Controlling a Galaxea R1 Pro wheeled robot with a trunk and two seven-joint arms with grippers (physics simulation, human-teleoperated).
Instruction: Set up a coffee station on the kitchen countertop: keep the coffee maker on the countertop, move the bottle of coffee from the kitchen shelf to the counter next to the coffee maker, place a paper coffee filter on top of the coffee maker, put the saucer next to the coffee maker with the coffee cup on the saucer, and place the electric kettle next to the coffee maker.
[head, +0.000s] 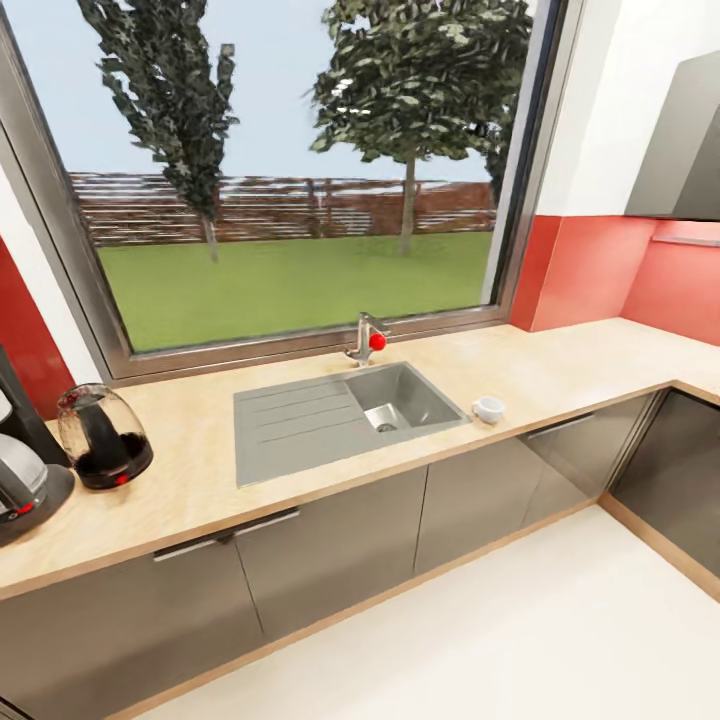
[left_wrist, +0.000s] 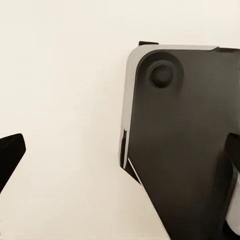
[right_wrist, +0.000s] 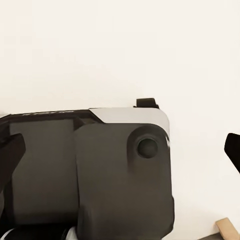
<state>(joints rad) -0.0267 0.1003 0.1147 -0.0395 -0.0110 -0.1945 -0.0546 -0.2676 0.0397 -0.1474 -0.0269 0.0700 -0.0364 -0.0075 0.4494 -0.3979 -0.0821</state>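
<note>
Approach the small white handled cup (head: 488, 408) on the light wood-grain bench (head: 560, 375), right of the steel sink (head: 345, 418). Set both pincers wide beforehand; present spread cannot be told.

Home kitchen, wood-grain countertop (head: 560, 375) over grey cabinets (head: 330, 560), steel sink (head: 340, 415) with tap (head: 366, 338), red backsplash (head: 600, 270), garden window (head: 280, 170)

Light wood-grain kitchen countertop (head: 560, 375), matt steel sink (head: 300, 425), clear-glass electric kettle (head: 102, 437)

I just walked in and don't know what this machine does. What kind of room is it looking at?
Most likely a home kitchen. A long wood-grain kitchen countertop runs over dark grey cabinets, with a steel sink and tap under a big window. An electric kettle and a coffee maker stand at the left.
</note>
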